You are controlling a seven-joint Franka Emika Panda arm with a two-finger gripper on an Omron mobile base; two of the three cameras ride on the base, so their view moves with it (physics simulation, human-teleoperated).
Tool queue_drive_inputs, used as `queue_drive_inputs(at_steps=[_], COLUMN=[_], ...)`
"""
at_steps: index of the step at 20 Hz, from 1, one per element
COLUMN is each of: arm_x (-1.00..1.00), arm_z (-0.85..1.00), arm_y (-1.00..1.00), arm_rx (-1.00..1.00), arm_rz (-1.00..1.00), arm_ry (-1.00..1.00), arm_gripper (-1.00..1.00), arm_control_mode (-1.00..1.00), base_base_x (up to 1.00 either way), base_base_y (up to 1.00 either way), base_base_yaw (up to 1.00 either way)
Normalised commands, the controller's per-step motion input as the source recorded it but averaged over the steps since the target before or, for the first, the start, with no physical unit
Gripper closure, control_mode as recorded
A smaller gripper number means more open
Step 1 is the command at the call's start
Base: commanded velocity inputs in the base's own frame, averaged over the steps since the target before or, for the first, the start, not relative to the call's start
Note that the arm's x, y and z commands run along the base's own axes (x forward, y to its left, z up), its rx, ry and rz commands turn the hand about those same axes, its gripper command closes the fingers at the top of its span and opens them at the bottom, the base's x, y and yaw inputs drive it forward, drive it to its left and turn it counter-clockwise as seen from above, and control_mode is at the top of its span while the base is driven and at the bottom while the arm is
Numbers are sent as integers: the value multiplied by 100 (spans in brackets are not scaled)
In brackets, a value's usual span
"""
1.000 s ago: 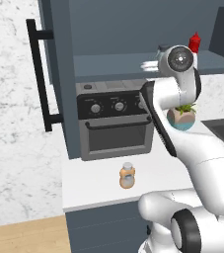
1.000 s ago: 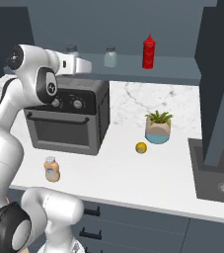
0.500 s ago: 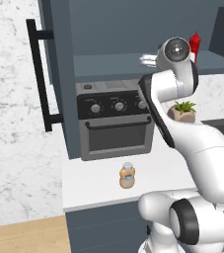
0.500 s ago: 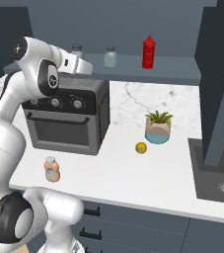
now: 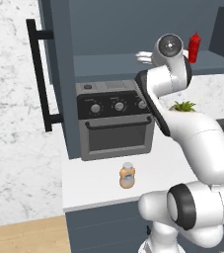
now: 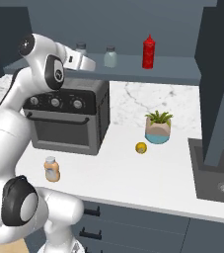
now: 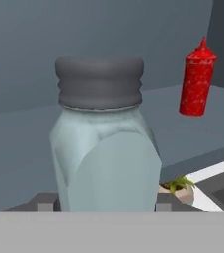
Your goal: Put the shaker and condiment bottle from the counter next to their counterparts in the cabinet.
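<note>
Shaker (image 7: pixel 103 143) sat clamped between our gripper's (image 7: pixel 103 203) jaws, up at the cabinet shelf (image 6: pixel 172 74) beside its twin (image 6: pixel 110 56), not yet released. We judged half the job remained: the orange bottle (image 6: pixel 52 169) stood on the counter (image 6: pixel 133 173).

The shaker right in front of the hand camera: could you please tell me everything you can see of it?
The small translucent pale blue-grey shaker has faceted, glass-like sides and a ribbed grey cap that looks like metal. It stands upright between the finger tips of the claw, which is closed on its lower body. It is at the dark slate-blue cabinet shelf; its base is hidden, so whether it rests there is unclear. A slim red squeeze bottle stands beyond, apart from it.
</note>
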Motion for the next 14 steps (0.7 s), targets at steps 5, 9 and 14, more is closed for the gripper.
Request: queue_drive_inputs(at_steps=[5,9,14], arm_x=[22,24,31], arm_z=[-12,-18,-9], arm_y=[0,0,0], arm_rx=[1,0,0], arm_rz=[0,0,0], arm_ry=[0,0,0], arm_gripper=[100,100,100], arm_control_mode=[-100,-100,-100], base_base_x=[0,0,0], base_base_y=[0,0,0], base_base_yaw=[0,0,0])
